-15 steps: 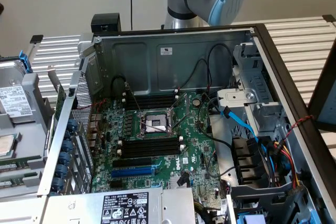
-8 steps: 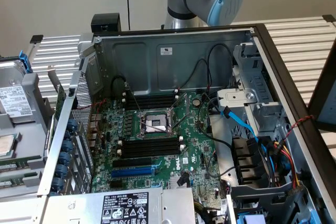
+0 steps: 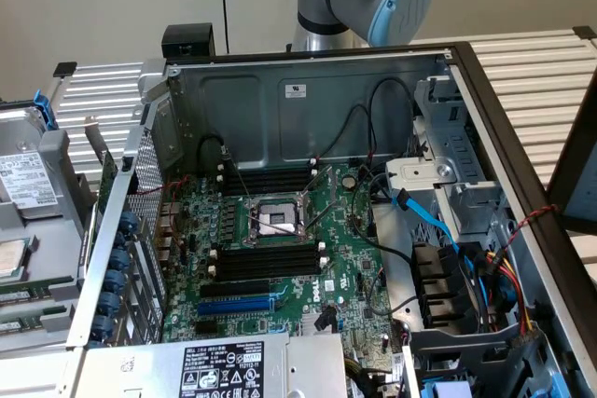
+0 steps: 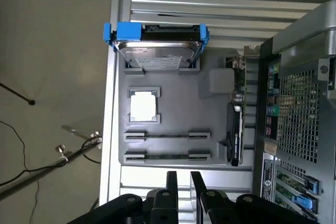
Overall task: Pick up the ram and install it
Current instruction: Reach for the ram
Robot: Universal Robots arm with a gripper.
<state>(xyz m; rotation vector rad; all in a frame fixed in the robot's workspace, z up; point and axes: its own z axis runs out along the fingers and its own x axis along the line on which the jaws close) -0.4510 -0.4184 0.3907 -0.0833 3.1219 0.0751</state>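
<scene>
On the grey parts tray (image 4: 173, 85), two thin rams stand on edge in grey end holders; the ram (image 4: 167, 157) closest to my gripper and the other ram (image 4: 167, 136) each show as a dark line. The exterior view has them as greenish sticks (image 3: 26, 294) at its left edge. My gripper (image 4: 184, 174) hovers over the tray's edge, just short of the closer stick, open with nothing between its fingers. The black memory slots (image 3: 266, 263) beside the CPU socket (image 3: 272, 221) look empty.
The tray also carries a hard drive in a blue caddy (image 4: 156, 43), a CPU (image 4: 143, 106) and a card on edge (image 4: 235, 124). The open PC case (image 3: 308, 100) lies to the exterior view's right of the tray, with cables (image 3: 466, 258) and a blue expansion slot (image 3: 238, 305).
</scene>
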